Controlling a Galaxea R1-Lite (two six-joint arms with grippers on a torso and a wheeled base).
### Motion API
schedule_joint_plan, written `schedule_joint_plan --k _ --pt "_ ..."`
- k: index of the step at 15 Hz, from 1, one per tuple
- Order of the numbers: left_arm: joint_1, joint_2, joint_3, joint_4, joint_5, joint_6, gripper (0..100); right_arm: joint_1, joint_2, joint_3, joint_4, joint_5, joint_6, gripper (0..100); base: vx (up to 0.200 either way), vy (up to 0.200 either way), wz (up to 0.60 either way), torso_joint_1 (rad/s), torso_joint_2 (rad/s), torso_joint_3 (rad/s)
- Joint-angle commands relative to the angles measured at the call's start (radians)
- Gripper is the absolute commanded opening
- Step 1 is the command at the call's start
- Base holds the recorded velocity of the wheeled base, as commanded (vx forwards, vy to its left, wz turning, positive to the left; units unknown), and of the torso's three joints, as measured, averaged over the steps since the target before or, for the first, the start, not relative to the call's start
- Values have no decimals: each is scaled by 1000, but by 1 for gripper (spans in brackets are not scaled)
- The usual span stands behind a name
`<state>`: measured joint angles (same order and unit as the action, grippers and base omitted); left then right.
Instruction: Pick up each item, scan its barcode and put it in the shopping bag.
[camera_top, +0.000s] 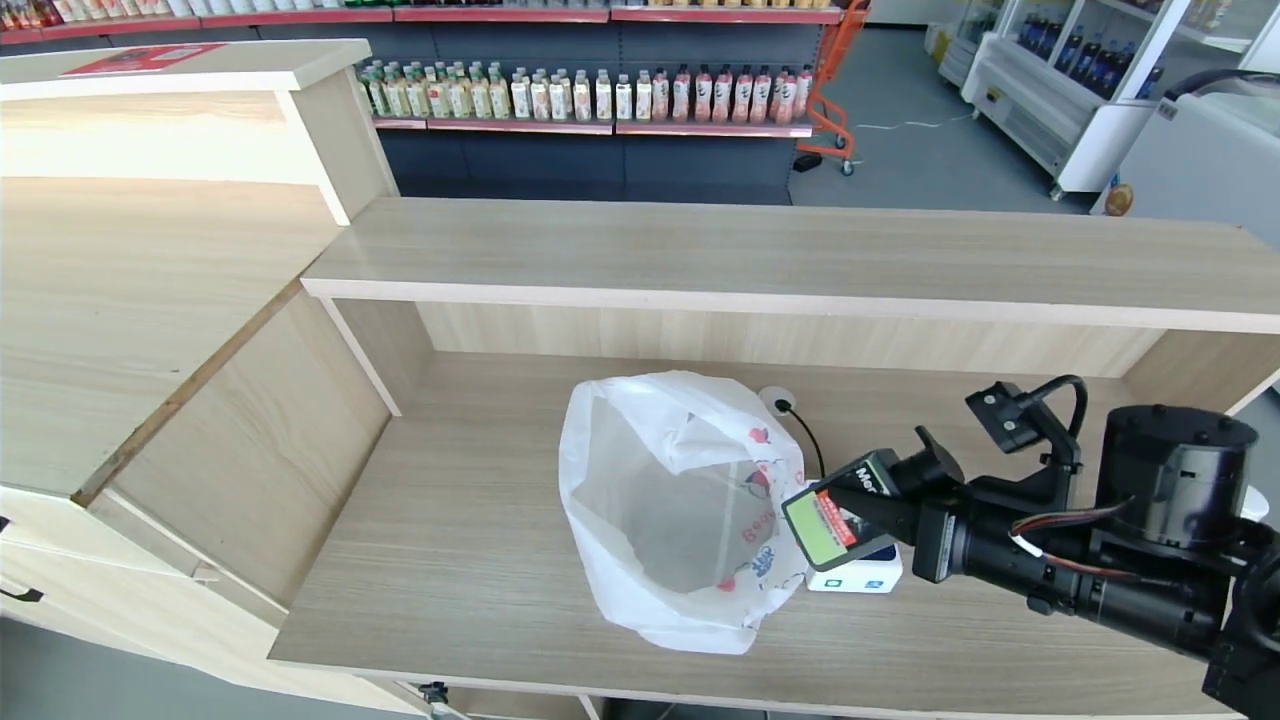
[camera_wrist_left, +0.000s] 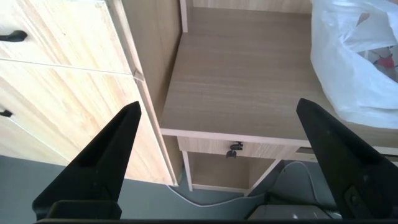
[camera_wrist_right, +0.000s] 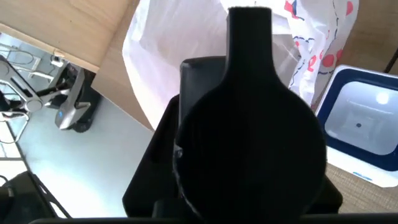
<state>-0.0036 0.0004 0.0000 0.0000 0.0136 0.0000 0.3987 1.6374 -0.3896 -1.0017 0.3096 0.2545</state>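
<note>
A white plastic shopping bag (camera_top: 680, 510) stands open on the lower counter (camera_top: 470, 560). Just right of its mouth, my right gripper (camera_top: 862, 495) is shut on a small box (camera_top: 825, 525) with a green face and a red label, held tilted above the white and blue scanner (camera_top: 855, 578). From the right wrist, the dark box (camera_wrist_right: 249, 143) blocks much of the picture, with the bag (camera_wrist_right: 168, 68) and the scanner (camera_wrist_right: 360, 124) behind it. My left gripper (camera_wrist_left: 214, 165) hangs open and holds nothing, above and in front of the counter's front edge, with the bag (camera_wrist_left: 354, 62) off to one side.
A raised wooden ledge (camera_top: 800, 255) runs along the back of the counter, and a taller cabinet (camera_top: 130, 250) walls its left side. A black cable (camera_top: 805, 435) runs just right of the bag. Drawer fronts (camera_wrist_left: 56, 81) stand beside the left gripper. The counter left of the bag is bare.
</note>
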Motion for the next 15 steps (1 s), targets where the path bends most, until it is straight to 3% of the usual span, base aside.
schedule_joint_plan --k 1,3,7,15 --pt "1 0 0 0 0 -2 100 3 74 -20 0 -6 -4 0 0 0 0 0 0 0" --pt "1 0 0 0 0 0 100 3 144 -40 -5 -6 -47 0 0 0 0 0 0 0" --pt "1 0 0 0 0 -2 100 12 315 -127 -11 -4 -293 0 0 0 0 0 0 0" --pt "1 0 0 0 0 -2 100 84 529 -327 -35 -27 -388 0 0 0 0 0 0 0"
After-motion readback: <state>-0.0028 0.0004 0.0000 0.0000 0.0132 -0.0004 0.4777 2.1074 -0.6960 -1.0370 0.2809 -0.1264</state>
